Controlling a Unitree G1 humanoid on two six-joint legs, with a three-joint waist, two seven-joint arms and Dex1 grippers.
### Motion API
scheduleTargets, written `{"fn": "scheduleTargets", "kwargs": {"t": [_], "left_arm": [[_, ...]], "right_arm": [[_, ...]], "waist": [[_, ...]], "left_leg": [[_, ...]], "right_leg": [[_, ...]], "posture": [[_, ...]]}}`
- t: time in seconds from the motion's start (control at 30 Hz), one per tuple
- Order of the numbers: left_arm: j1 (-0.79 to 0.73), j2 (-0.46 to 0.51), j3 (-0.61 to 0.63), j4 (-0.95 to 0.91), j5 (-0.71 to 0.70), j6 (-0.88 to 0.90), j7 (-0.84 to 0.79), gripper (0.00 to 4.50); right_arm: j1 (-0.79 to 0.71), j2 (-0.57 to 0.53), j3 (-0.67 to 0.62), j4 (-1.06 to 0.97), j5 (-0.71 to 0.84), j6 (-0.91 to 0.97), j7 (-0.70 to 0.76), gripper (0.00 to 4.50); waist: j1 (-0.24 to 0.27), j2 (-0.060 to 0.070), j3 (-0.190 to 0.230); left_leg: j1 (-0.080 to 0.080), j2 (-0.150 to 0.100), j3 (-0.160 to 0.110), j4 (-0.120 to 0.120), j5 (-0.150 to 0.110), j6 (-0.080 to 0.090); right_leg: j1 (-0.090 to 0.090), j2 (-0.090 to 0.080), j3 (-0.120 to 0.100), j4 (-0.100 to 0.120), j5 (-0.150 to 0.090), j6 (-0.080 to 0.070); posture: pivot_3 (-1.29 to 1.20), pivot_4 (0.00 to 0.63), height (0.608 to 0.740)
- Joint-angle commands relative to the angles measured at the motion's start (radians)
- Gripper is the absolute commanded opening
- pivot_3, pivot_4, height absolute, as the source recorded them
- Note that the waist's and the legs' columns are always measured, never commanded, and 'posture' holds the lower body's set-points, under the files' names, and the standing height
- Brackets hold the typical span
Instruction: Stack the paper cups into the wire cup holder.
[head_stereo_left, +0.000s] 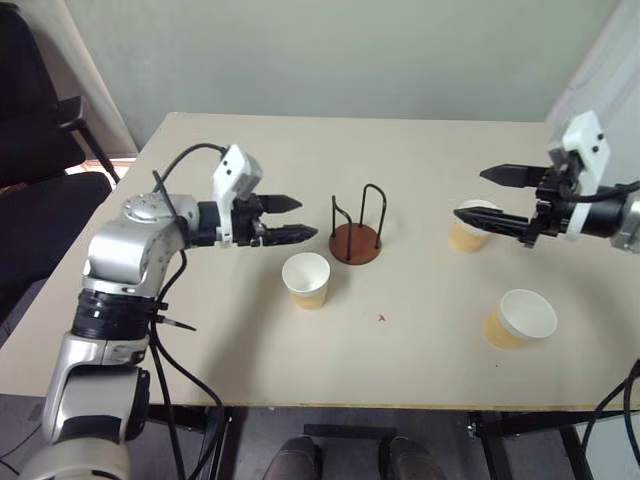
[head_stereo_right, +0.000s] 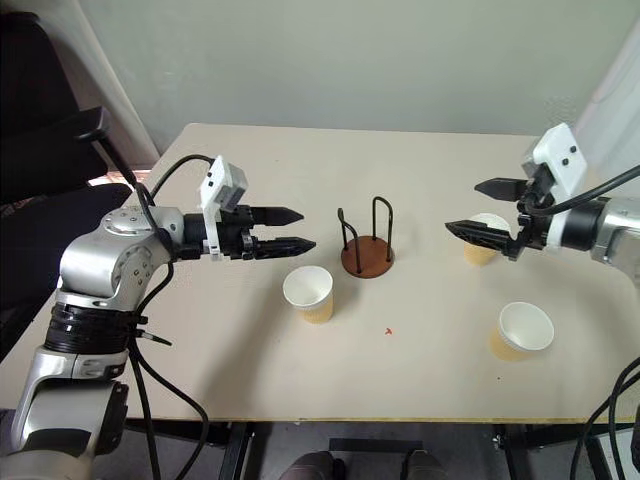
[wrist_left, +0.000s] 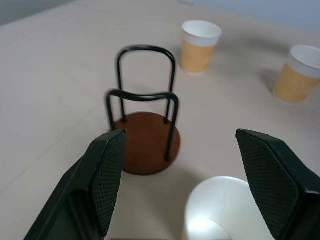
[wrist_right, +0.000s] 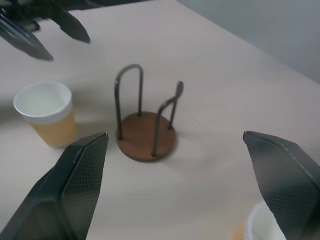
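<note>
Nearest the front edge of the table (head_stereo_left: 250, 370), on the right, one paper cup (head_stereo_left: 520, 318) stands upright with its open mouth up and the narrow end down, so its long axis runs straight up from the tabletop. A little farther back and left of centre stands a second cup (head_stereo_left: 306, 279), also upright with its mouth up, just in front of and to the left of the wire cup holder (head_stereo_left: 357, 228).

The holder sits near the middle of the table. Its round reddish-brown base lies flat, and its thin black wire loops rise straight up from it, so the holder's long axis is vertical and it opens upward. No cup is in it.

The left gripper (head_stereo_left: 295, 219) hangs above the table just left of the holder, above and behind the second cup, pointing right toward the holder, roughly level. Its fingers are apart and hold nothing.

On the right, at about the same depth as the holder but well apart from it, the third cup (head_stereo_left: 468, 233) stands upright, mouth up. The right gripper (head_stereo_left: 480, 195) points left toward the holder, with its fingers spread wide. The lower finger crosses in front of this cup's rim; whether it touches the cup cannot be told.

A black chair (head_stereo_left: 35, 150) stands beyond the table's far left corner.
</note>
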Motion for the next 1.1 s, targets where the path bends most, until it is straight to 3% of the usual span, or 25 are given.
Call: {"fn": "scheduleTargets", "kwargs": {"t": [0.03, 0.27, 0.53, 0.87, 1.1], "left_arm": [[-0.018, 0.007, 0.007, 0.005, 0.015, -0.022, 0.006, 3.76], [-0.008, -0.038, -0.013, -0.041, 0.033, 0.013, 0.072, 3.76], [-0.016, -0.103, -0.048, -0.091, 0.047, 0.033, 0.157, 3.76], [-0.066, -0.211, -0.100, 0.058, 0.165, -0.038, 0.277, 3.76], [-0.074, -0.292, -0.124, 0.082, 0.172, -0.044, 0.262, 3.76]], "right_arm": [[-0.019, -0.001, -0.024, -0.028, 0.008, -0.020, -0.004, 4.49], [0.044, 0.033, -0.064, -0.062, 0.029, -0.024, -0.040, 4.49], [0.058, 0.000, -0.102, -0.079, 0.076, 0.005, -0.017, 4.49], [0.036, -0.020, -0.097, -0.112, 0.099, 0.031, -0.047, 4.49], [0.028, -0.036, -0.103, -0.129, 0.105, 0.045, -0.054, 4.49]], "waist": [[0.001, 0.000, 0.000], [0.001, 0.000, 0.000], [0.002, 0.000, 0.000], [0.003, -0.001, 0.000], [0.004, -0.001, 0.000]], "left_leg": [[0.000, 0.000, 0.000, 0.000, 0.000, 0.000], [-0.001, 0.000, 0.000, 0.001, 0.000, 0.001], [0.000, 0.000, 0.000, 0.001, 0.000, 0.001], [0.000, 0.000, 0.000, 0.001, 0.001, 0.000], [0.000, 0.000, 0.000, 0.001, 0.001, 0.000]], "right_leg": [[0.000, 0.000, 0.000, 0.000, 0.000, 0.000], [0.001, 0.000, 0.000, -0.001, 0.000, 0.000], [0.001, 0.000, 0.000, 0.000, 0.000, 0.000], [0.001, 0.000, 0.000, 0.000, 0.000, 0.000], [0.002, 0.000, 0.000, 0.000, 0.000, 0.001]], "posture": [[0.00, 0.150, 0.740], [0.00, 0.150, 0.740], [0.00, 0.150, 0.740], [0.00, 0.150, 0.740], [0.00, 0.150, 0.740]]}}
